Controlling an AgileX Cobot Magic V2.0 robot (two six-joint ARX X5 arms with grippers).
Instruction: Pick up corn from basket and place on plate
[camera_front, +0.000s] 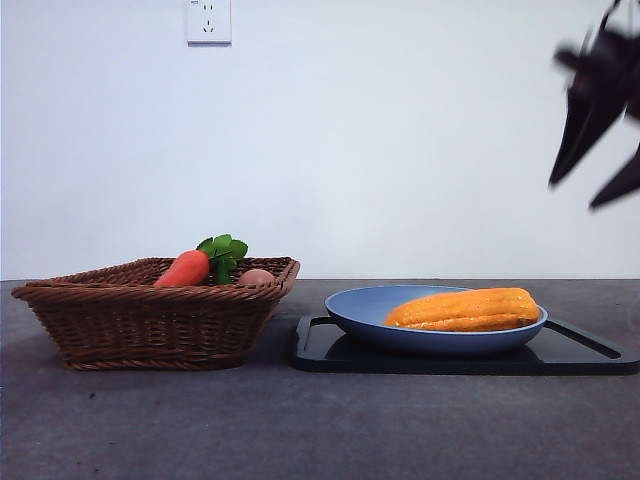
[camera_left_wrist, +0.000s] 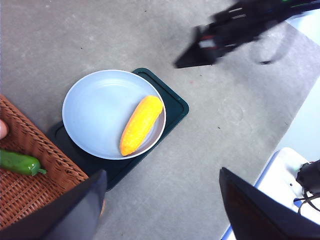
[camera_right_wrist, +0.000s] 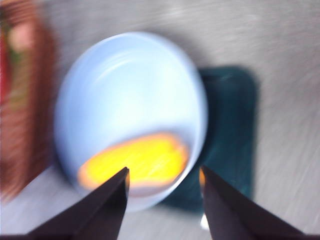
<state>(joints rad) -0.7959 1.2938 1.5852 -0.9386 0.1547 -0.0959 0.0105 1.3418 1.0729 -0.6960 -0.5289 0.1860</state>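
The yellow-orange corn (camera_front: 465, 309) (camera_left_wrist: 141, 124) (camera_right_wrist: 135, 161) lies on its side in the light blue plate (camera_front: 360, 305) (camera_left_wrist: 97, 110) (camera_right_wrist: 125, 90), near the plate's rim. The dark brown wicker basket (camera_front: 150, 315) (camera_left_wrist: 25, 185) stands to the left of the plate. My right gripper (camera_front: 598, 150) (camera_right_wrist: 164, 182) hangs open high above the plate's right side, holding nothing; the blurred right wrist view shows the corn just beyond its jaws. My left gripper (camera_left_wrist: 160, 195) is open and empty, high over the table beside the basket and plate.
The plate rests on a flat black tray (camera_front: 580, 352) (camera_left_wrist: 172, 100) (camera_right_wrist: 230, 125). In the basket lie a red-orange carrot with green leaves (camera_front: 190, 266), a pale round thing (camera_front: 256, 276) and a green pepper (camera_left_wrist: 19, 162). A white object (camera_left_wrist: 280, 185) sits at the table's edge.
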